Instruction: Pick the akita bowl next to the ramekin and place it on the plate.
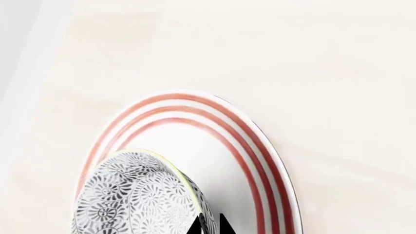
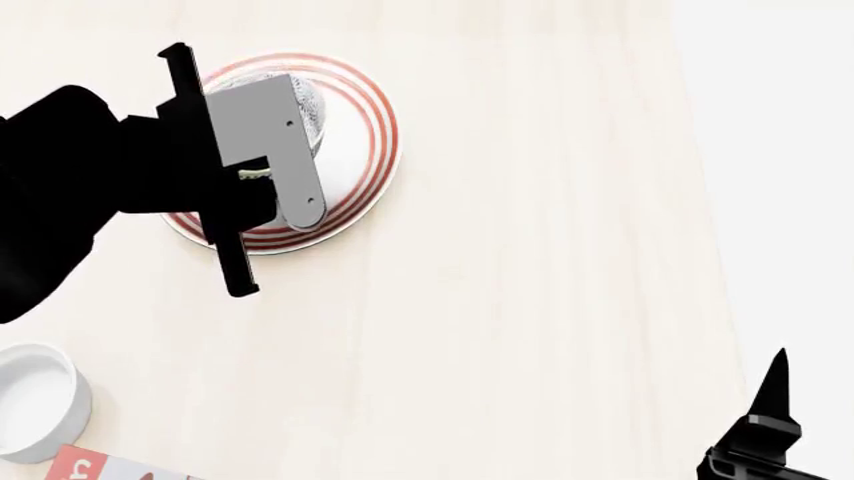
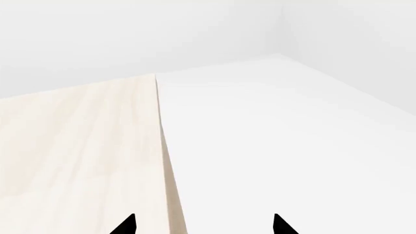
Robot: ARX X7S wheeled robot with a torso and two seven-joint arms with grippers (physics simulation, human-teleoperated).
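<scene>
The akita bowl, grey-and-white floral inside and out, is over the far-left part of the plate, a white plate with red rings. My left gripper is shut on the bowl's rim, one fingertip inside the wall and one outside. Whether the bowl touches the plate I cannot tell. In the head view my left arm covers most of the bowl and part of the plate. The ramekin stands plain white at the near left. My right gripper is open with nothing in it, at the table's right edge.
A red-printed flat object lies by the ramekin at the near edge. The pale wooden table ends on the right in an edge, with white floor beyond. One right finger shows at the near right.
</scene>
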